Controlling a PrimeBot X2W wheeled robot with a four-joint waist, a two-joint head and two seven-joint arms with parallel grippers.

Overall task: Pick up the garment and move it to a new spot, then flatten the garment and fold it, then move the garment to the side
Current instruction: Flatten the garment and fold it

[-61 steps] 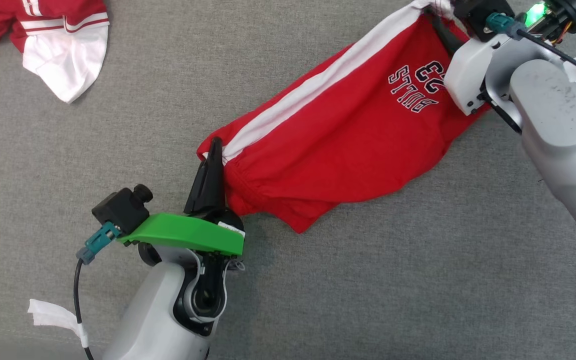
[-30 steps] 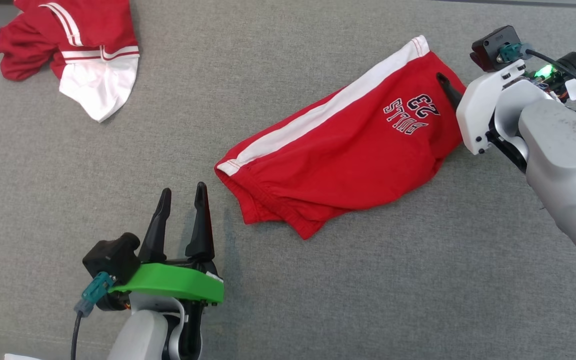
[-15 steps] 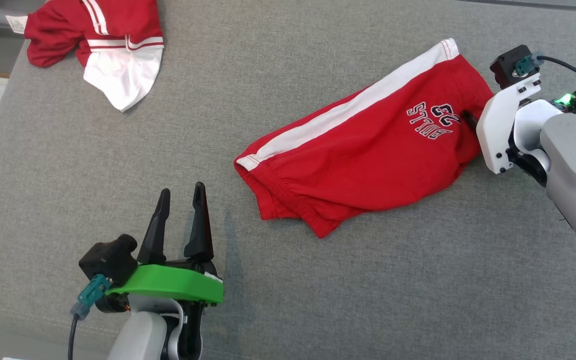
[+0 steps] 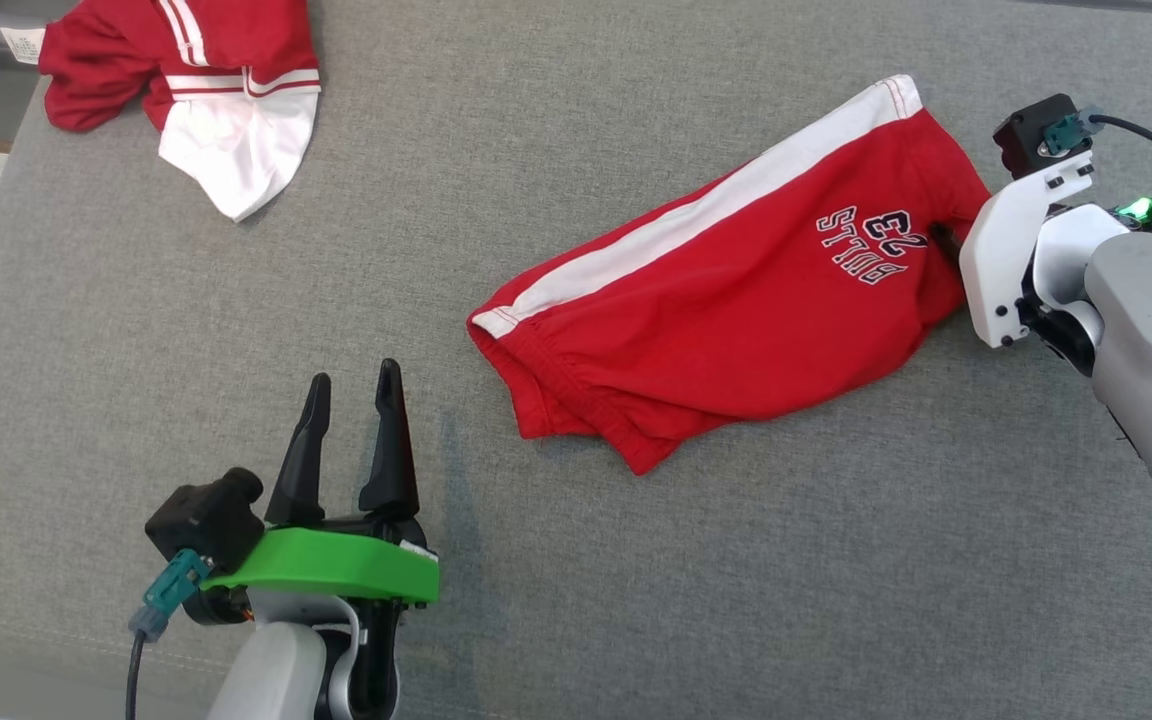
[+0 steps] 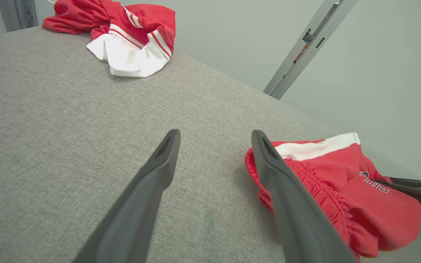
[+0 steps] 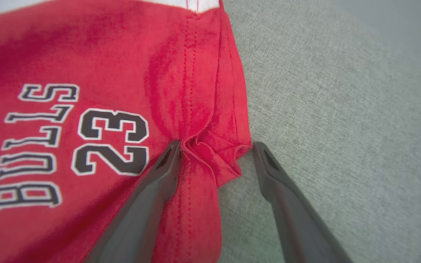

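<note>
Shorts (image 4: 736,300) are lying on the grey cushion (image 4: 636,600), waistband just ahead and right of my left gripper (image 4: 356,373), which is hovering spread and empty. My right gripper (image 6: 216,144) is straddling their puckered hem, fingers apart, one touching cloth.

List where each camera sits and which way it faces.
Head view: from above, looking down at the grey surface, red shorts, left pincer and right pincer.
Left wrist view: low over the surface, along its open fingers toward the crumpled garment.
Right wrist view: close along its open fingers at the shorts' printed corner.
Shared: all three show the shorts.
</note>
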